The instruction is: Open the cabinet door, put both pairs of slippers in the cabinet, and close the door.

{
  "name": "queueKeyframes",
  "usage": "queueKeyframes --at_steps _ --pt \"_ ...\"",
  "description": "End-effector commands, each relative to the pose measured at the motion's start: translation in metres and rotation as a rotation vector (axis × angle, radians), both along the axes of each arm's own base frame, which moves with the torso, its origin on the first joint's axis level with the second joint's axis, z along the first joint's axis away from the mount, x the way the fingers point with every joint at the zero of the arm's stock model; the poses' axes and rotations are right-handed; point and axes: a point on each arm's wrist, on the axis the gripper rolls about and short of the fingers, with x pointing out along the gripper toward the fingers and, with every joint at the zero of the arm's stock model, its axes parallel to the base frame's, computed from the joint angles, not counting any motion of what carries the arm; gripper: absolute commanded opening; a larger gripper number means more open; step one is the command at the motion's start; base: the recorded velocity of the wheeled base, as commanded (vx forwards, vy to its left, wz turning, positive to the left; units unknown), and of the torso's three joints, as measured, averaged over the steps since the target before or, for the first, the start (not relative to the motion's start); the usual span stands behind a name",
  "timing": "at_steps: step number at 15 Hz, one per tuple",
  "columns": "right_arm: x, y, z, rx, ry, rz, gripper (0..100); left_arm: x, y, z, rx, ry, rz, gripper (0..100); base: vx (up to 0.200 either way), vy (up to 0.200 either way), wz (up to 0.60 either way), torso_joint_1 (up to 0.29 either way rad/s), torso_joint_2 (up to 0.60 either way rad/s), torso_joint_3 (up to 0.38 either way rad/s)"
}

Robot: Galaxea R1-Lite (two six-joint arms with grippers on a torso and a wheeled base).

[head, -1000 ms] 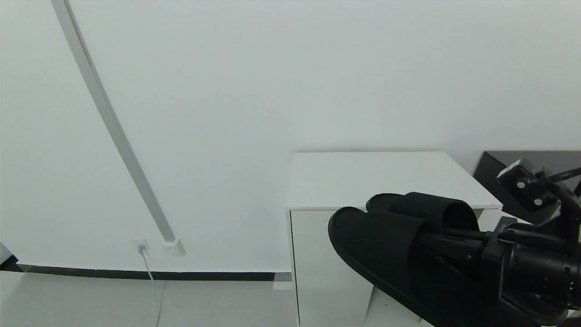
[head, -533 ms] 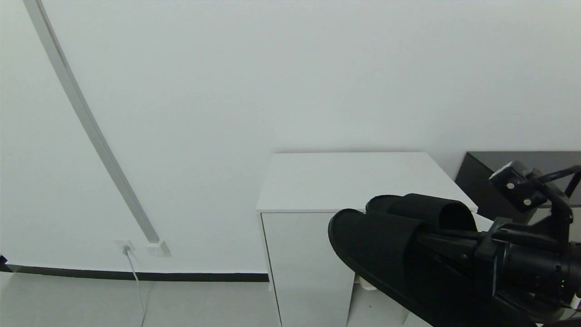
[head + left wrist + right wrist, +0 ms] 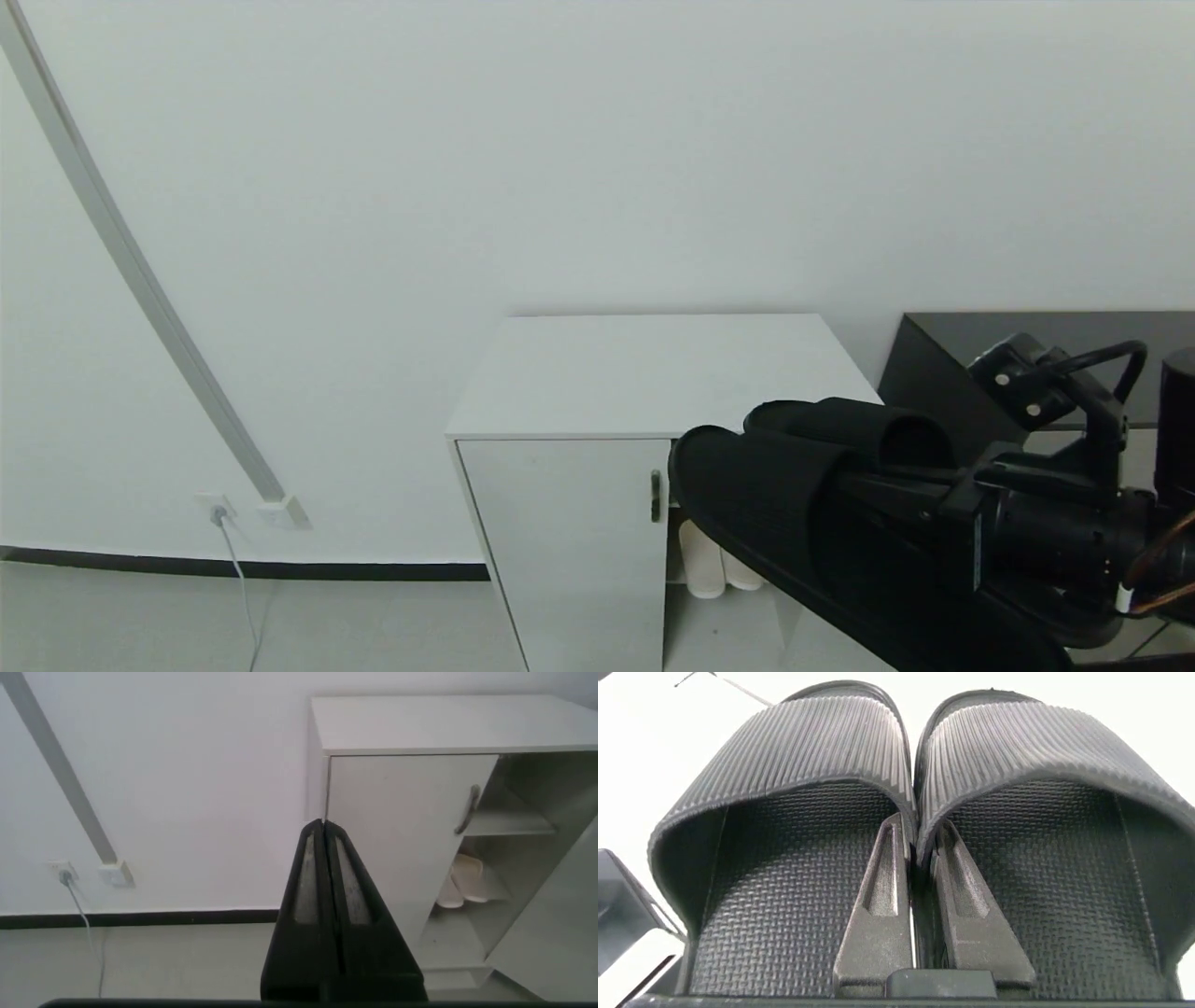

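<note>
**Black slippers held in front of the half-open cabinet**

In the head view the right gripper [image 3: 864, 485] is in the lower right of the frame. It carries the pair of black slippers [image 3: 756, 485] side by side, toes pointing left toward the cabinet [image 3: 644, 373]. In the right wrist view its fingers [image 3: 878, 905] are closed on the inner strap edges of both slippers, pinching the two together.

The white cabinet stands in the lower middle of the frame against the wall [image 3: 597, 140]. Its left door [image 3: 569, 541] is shut, with a dark handle [image 3: 655, 496] at the door's right edge. To the right of that door the inside is open to view. A pair of white slippers [image 3: 714, 560] lies on a shelf there, partly hidden behind the toes of the black pair.

In the left wrist view the left gripper [image 3: 323, 826] has its fingers pressed flat together with nothing between them. It points toward the shut door, well apart from it.

A grey cable duct [image 3: 121, 252] slants down the wall at the left of the frame to a socket [image 3: 217, 509] with a white cord. A black surface [image 3: 934, 373] lies behind the right gripper at the right edge.
</note>
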Motion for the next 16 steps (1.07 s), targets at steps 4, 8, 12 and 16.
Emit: queueKeyframes --at_steps 4,8,12,16 --pt "0.0045 0.0052 -0.0075 -0.023 0.024 0.008 0 0.0001 0.0 0.0 -0.008 0.001 0.0 0 0.0 -0.1 0.0 0.0 0.0 0.0" --pt "0.0046 0.0052 -0.0095 -0.029 0.029 0.008 0 0.0001 0.0 0.0 -0.008 0.001 -0.001 0 0.0 0.0 0.0 0.0 0.0 0.0" --pt "0.0056 0.0064 -0.0119 -0.035 0.038 0.011 0 0.0001 0.0 0.0 -0.008 0.001 -0.001 0 0.0 0.0 0.0 0.0 0.0 0.0" --pt "0.005 0.0068 -0.0123 -0.037 0.038 0.014 0 0.0001 0.0 0.0 -0.008 0.001 0.0 0 0.0 0.0 0.0 0.0 0.0 0.0"
